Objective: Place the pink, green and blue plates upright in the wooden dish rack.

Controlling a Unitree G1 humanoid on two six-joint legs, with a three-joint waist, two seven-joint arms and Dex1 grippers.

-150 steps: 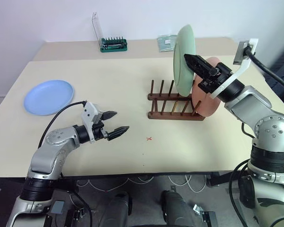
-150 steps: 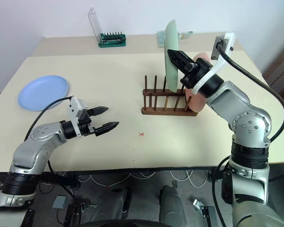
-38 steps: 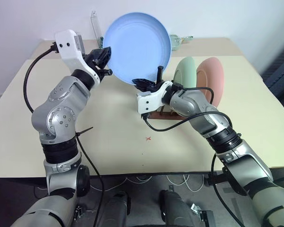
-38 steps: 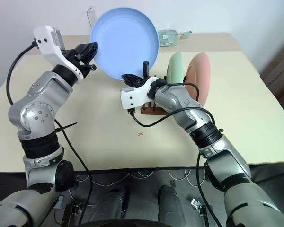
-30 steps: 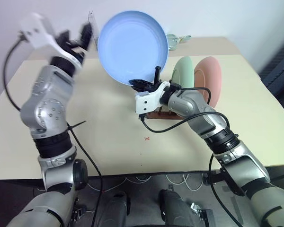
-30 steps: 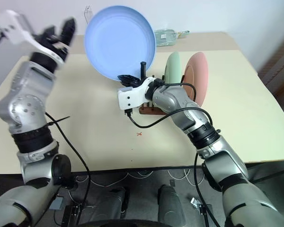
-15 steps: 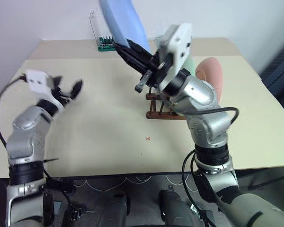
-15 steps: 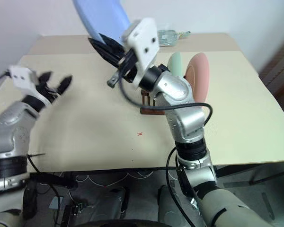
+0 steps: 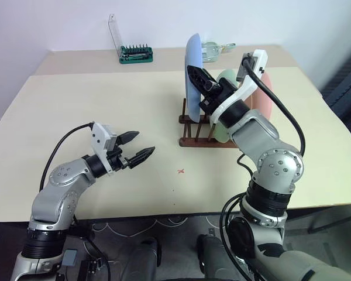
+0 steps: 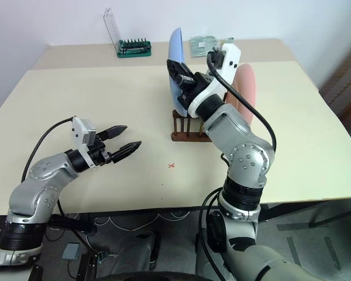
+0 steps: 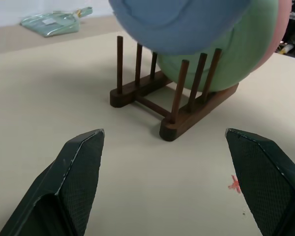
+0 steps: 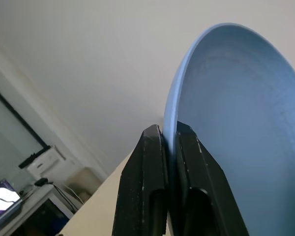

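The right gripper [image 9: 196,76] is clamped on the rim of the light blue plate [image 9: 192,70], holding it on edge above the wooden dish rack [image 9: 207,132]; in the right wrist view the two black fingers [image 12: 146,184] pinch the plate's thin rim between them. The blue plate hangs over the rack's left end, with its lower edge close to the tops of the pegs; whether it touches them cannot be told. The rack stands on the beige tabletop [image 9: 93,111] toward the far right part, well in from the right edge. The pale mint green plate [image 9: 225,111] stands upright between the pegs, just right of the blue one, and the salmon pink plate [image 9: 263,99] stands upright beyond it at the rack's right end, mostly hidden behind the right arm. The left gripper [image 9: 136,147] hovers low over the tabletop near the front left, well apart from the rack, its fingers spread wide with nothing between them; the left wrist view looks between them toward the rack and plates. A small red cross mark [image 9: 181,171] lies on the tabletop between the left gripper and the rack. Near the far edge stand a green screwdriver-bit holder [image 9: 135,54] with its clear lid raised, and a clear packet [image 9: 213,50] behind the blue plate.
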